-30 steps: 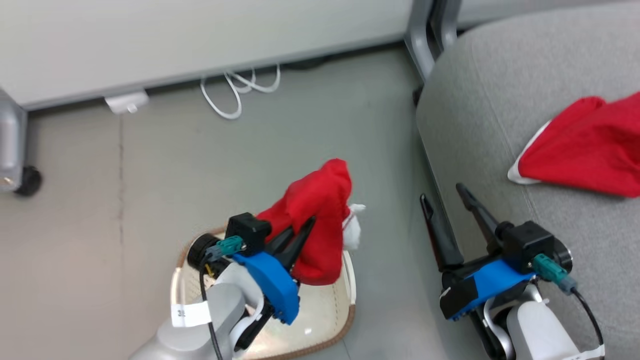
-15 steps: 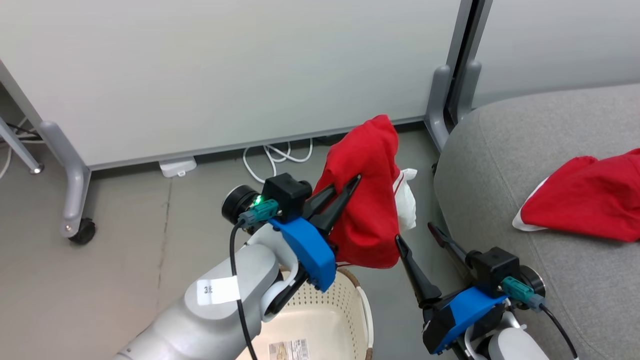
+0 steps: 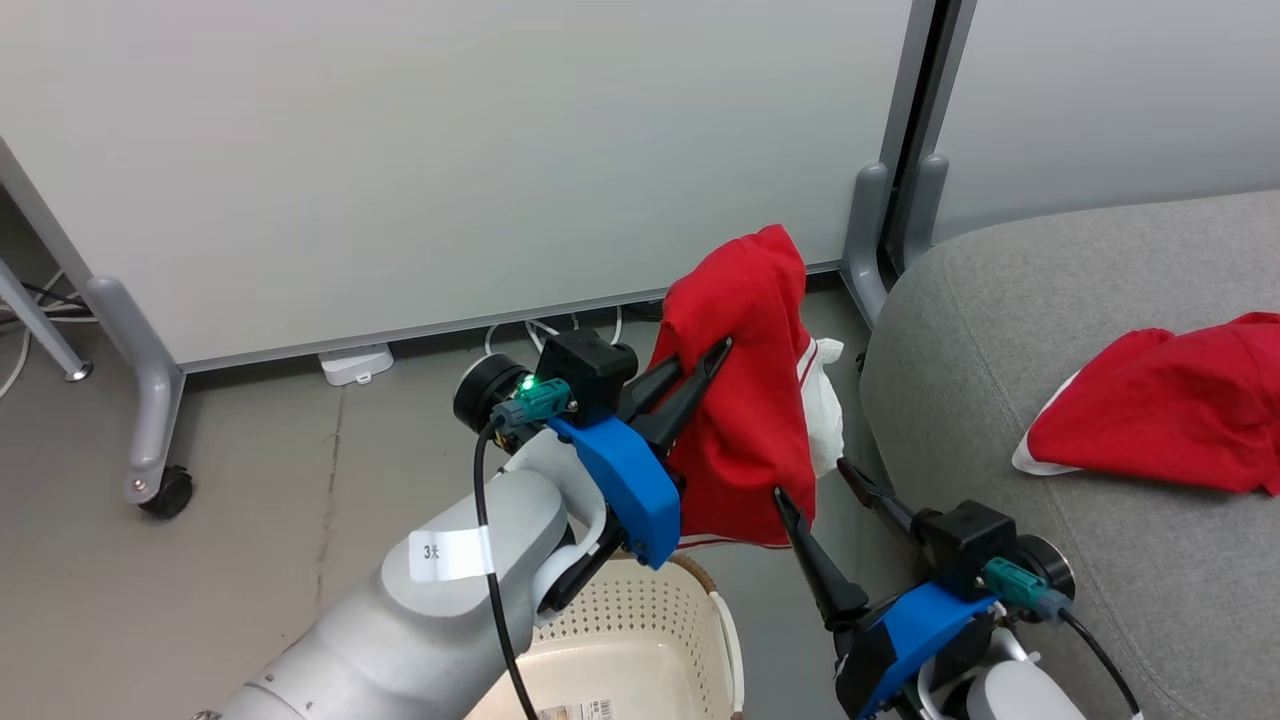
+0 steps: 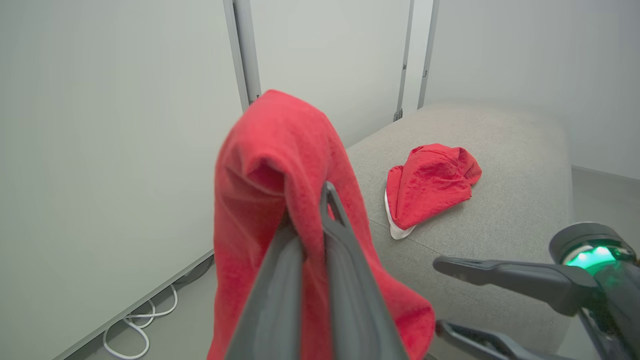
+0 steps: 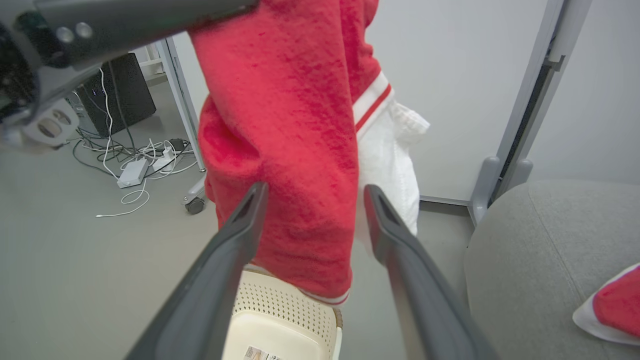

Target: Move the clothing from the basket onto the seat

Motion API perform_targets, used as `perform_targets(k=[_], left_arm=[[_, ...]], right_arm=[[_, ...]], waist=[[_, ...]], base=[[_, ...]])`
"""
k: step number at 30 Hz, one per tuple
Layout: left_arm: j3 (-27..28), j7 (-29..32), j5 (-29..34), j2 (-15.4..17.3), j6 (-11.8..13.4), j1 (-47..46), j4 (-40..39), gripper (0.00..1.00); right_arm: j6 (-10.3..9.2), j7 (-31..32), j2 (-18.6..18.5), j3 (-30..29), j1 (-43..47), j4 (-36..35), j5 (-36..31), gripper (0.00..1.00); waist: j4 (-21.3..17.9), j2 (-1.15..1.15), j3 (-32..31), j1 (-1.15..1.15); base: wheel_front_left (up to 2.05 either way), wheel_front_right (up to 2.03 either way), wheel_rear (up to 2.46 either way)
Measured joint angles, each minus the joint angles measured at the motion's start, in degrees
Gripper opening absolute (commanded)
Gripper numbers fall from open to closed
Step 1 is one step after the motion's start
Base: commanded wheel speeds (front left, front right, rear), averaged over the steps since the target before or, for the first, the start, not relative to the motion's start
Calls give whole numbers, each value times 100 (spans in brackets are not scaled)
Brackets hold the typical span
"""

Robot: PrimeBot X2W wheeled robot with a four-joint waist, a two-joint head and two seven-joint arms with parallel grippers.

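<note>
Your left gripper [image 3: 712,355] pinches the garment [image 3: 745,300] — right gripper [image 3: 810,478] spread — carry it high to the seat [image 3: 1000,330] at 3 o'clock.

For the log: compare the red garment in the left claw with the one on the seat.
The held garment hangs from the left claw above the basket; the seat garment rests on the seat. The held garment drapes long; the seat garment lies crumpled. Both are red with white trim.
</note>
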Motion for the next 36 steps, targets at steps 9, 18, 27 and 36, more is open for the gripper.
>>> perform_targets(k=[9, 18, 27, 36], left_arm=[[-73, 0, -85, -16, 0, 3, 33, 0], [-98, 0, -81, -47, 0, -71, 7, 0], [-220, 0, -102, -48, 0, -105, -10, 0], [-291, 0, -157, -33, 0, -135, -35, 0]], right_arm=[[0, 305, -54, 500, -416, 198, 108, 100], [0, 324, 24, 891, -1377, 1292, 377, 100], [0, -183, 104, 1224, -2151, 2349, 762, 100], [0, -476, 109, 1763, -2588, 2918, 1441, 0]], waist=[[54, 0, 89, 1], [91, 0, 308, 2], [190, 0, 390, 2], [216, 0, 415, 1]], base=[[0, 0, 0], [0, 0, 0], [0, 0, 0], [0, 0, 0]])
